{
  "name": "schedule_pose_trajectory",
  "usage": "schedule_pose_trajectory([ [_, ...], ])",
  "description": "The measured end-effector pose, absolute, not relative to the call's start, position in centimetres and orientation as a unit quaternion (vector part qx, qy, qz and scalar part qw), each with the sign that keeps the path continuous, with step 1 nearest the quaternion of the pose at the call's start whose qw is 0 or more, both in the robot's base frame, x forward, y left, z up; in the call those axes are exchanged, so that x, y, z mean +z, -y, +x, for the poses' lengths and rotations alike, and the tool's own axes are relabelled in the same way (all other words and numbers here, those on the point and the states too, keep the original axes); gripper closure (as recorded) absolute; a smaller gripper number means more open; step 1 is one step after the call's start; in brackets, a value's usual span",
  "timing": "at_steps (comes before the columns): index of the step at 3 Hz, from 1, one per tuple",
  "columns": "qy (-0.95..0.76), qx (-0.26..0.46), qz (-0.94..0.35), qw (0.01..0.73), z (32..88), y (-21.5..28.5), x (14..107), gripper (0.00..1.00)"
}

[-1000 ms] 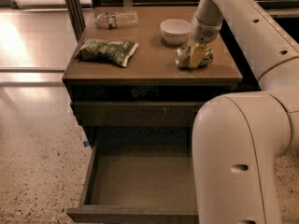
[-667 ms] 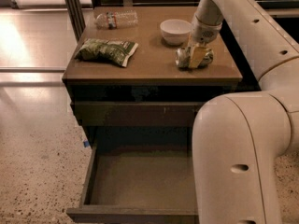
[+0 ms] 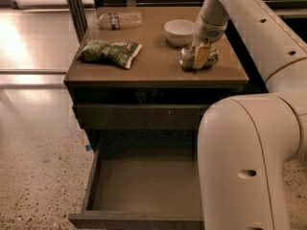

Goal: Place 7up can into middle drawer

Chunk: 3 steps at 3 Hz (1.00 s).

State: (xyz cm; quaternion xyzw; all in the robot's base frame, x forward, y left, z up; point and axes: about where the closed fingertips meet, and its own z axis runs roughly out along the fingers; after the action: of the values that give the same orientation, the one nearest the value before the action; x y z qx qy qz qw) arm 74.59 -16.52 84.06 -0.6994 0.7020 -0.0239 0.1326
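Note:
The 7up can [image 3: 188, 57] lies on its side on the cabinet top [image 3: 153, 68], at the right, just in front of the white bowl [image 3: 179, 31]. My gripper [image 3: 199, 56] is down over the can, reaching from above and covering its middle. The middle drawer [image 3: 144, 186] is pulled out below, with nothing on its grey-brown floor. My arm's large white link [image 3: 249, 162] hides the drawer's right part.
A green crinkled snack bag [image 3: 109, 51] lies at the left of the top. A clear plastic bottle [image 3: 120, 19] lies at the back left. A shut drawer front [image 3: 139, 116] sits above the open drawer. Speckled floor [image 3: 38, 166] spreads to the left.

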Motion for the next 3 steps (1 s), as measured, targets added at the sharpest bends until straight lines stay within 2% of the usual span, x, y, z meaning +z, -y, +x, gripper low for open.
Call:
schedule_pose_trajectory([
  [1, -0.692, -0.045, -0.703, 0.158, 74.1, 16.2, 87.4, 1.0],
  [3, -0.686, -0.078, -0.688, 0.222, 66.0, 16.0, 97.3, 1.0],
])
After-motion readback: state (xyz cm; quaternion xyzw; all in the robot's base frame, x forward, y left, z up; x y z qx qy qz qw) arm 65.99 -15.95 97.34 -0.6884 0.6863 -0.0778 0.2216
